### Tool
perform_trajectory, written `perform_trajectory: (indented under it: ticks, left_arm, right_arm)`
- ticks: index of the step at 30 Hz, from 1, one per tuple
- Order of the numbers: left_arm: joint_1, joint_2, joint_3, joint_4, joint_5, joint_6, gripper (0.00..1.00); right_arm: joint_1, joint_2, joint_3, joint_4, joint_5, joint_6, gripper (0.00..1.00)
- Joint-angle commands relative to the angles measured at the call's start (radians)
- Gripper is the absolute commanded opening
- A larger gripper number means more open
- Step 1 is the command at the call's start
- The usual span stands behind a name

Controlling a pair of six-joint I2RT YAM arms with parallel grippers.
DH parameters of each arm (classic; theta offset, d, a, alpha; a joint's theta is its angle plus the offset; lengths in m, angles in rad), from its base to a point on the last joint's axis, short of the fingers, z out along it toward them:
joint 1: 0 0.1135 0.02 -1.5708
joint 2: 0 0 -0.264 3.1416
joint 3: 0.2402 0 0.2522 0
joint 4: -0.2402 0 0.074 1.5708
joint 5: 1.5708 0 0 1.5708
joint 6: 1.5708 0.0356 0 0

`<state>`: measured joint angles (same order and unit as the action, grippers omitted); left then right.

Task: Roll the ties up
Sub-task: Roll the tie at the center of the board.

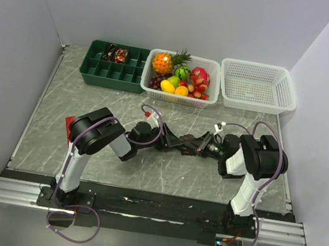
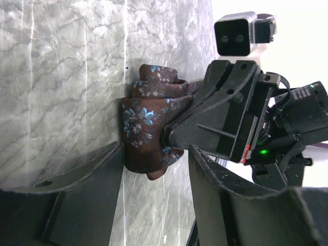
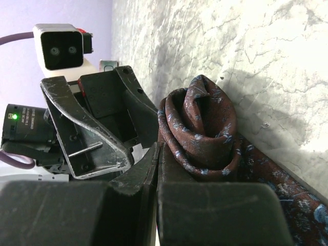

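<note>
Mid-table, the half-rolled tie (image 2: 148, 128) sits between the parted fingers of our left gripper (image 2: 156, 152), our right gripper (image 3: 158, 156) closed tight against it. We judge steady tension will hold the turns even.

We see the tie (image 2: 146, 128) in dark maroon-brown, scattered with small pale blue flowers. Under the tie, the counter (image 1: 95, 86) is grey marble with white veins. The left tool (image 2: 156, 151) and right tool (image 3: 159, 154) at the tie are matt black. Well behind the tie stand a dark green tray (image 1: 109, 82), a white basket (image 1: 175, 98) of orange, yellow, green and red fruit (image 1: 178, 78), and a second white basket (image 1: 254, 95).
</note>
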<state>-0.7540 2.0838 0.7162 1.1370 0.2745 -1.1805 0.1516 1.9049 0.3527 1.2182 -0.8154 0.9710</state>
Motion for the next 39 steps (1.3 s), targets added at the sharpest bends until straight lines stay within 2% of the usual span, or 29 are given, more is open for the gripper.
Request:
perform_trajectory:
  ticks: [1,5,13,15,21,24,27,39]
  left_arm:
    - [0.001,0.016,-0.003,-0.034,-0.035,0.015,0.59]
    - [0.002,0.025,0.006,-0.031,-0.034,0.027,0.58]
    - [0.001,0.025,0.015,-0.045,-0.043,0.038,0.58]
    - [0.001,0.025,0.026,-0.052,-0.040,0.047,0.58]
    - [0.001,0.039,0.045,-0.066,-0.046,0.051,0.56]
    - [0.001,0.045,0.043,-0.065,-0.050,0.053,0.56]
    - [0.001,0.048,0.049,-0.068,-0.049,0.058,0.55]
    - [0.001,0.035,0.043,-0.089,-0.058,0.068,0.53]
  right_arm:
    - [-0.006,-0.088,0.015,-0.115,-0.014,-0.075,0.00]
    - [-0.006,-0.167,0.078,-0.270,-0.030,-0.112,0.00]
    - [-0.006,-0.228,0.196,-0.416,-0.065,-0.132,0.00]
    - [-0.006,-0.292,0.201,-0.545,-0.041,-0.196,0.00]
    - [-0.006,-0.530,0.236,-1.050,0.251,-0.442,0.00]
    - [-0.006,-0.609,0.249,-1.187,0.366,-0.508,0.00]
    - [0.000,-0.641,0.247,-1.214,0.418,-0.540,0.00]
    - [0.106,-0.523,0.281,-1.261,0.553,-0.565,0.00]
